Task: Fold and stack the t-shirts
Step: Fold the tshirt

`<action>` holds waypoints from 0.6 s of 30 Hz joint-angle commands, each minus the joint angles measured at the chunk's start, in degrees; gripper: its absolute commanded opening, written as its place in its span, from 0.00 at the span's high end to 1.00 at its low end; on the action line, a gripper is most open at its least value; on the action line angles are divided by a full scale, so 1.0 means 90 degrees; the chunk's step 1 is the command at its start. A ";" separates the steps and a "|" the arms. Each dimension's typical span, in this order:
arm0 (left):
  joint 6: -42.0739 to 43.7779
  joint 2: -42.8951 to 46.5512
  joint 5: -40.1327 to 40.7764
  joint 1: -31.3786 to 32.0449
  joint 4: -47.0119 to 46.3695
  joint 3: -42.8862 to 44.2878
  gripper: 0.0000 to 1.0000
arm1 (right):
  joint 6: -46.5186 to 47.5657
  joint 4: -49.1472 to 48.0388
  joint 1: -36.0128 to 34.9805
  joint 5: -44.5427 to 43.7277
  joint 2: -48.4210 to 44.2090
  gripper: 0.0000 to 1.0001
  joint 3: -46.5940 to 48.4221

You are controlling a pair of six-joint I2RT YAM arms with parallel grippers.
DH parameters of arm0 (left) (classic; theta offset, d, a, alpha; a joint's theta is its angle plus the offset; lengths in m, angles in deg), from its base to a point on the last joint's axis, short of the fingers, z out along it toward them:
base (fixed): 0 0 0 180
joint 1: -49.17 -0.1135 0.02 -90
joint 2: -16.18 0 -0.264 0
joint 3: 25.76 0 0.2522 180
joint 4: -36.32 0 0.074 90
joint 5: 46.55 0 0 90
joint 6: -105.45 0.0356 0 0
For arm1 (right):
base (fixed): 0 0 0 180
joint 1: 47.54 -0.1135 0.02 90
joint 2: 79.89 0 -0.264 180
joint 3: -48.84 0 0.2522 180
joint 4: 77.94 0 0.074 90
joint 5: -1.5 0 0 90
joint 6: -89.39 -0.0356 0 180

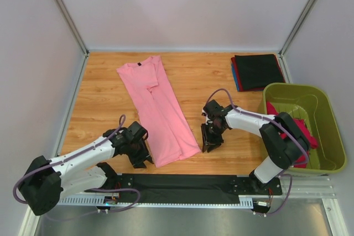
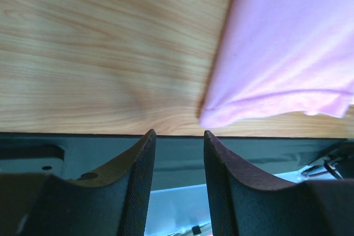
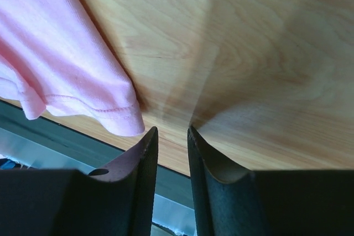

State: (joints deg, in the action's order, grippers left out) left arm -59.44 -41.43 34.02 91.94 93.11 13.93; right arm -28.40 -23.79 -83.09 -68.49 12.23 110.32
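On top of the wood-grain table (image 1: 105, 81), w/ white walls on three sides and grey metal posts in the corners, a light pink t-shirt (image 1: 157, 109) lies flat and partly folded, collar at the far end, hem toward the arms. A black mounting strip (image 1: 188, 182) runs along the near edge.

Far right corner: folded stack of t-shirts (image 1: 257, 70), black on top, red and blue edges showing at its left side. Just nearer, at the table's right edge, an olive-green tub (image 1: 293, 86) w/ a crumpled magenta-red t-shirt (image 1: 308, 135) inside.

Left gripper (image 1: 141, 160) sits low beside the hem's left corner, fingers narrowly apart, nothing btwn them; the cloth is just off to one side. Right gripper (image 1: 210, 145) is by the hem's right corner, fingers parted only a slit, empty too, not touching the pink t-shirt.
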 commanded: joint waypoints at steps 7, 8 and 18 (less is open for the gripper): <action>0.0392 -0.1157 0.0168 -0.0044 0.0375 0.1190 0.53 | -0.0115 0.0591 -0.0025 -0.0280 -0.0597 0.66 0.0672; 0.0411 -0.1313 0.0198 -0.0044 0.0405 0.1210 0.53 | -0.0125 0.0601 -0.0025 -0.0251 -0.0567 0.65 0.0722; 0.0567 -0.2085 0.0257 -0.0035 0.0102 0.1327 0.59 | -0.0145 -0.0062 -0.0122 -0.0114 0.0194 0.65 0.0547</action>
State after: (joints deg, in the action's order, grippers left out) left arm -55.55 -59.02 35.66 91.78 94.79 23.87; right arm -29.45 -21.15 -83.55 -69.89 11.81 116.18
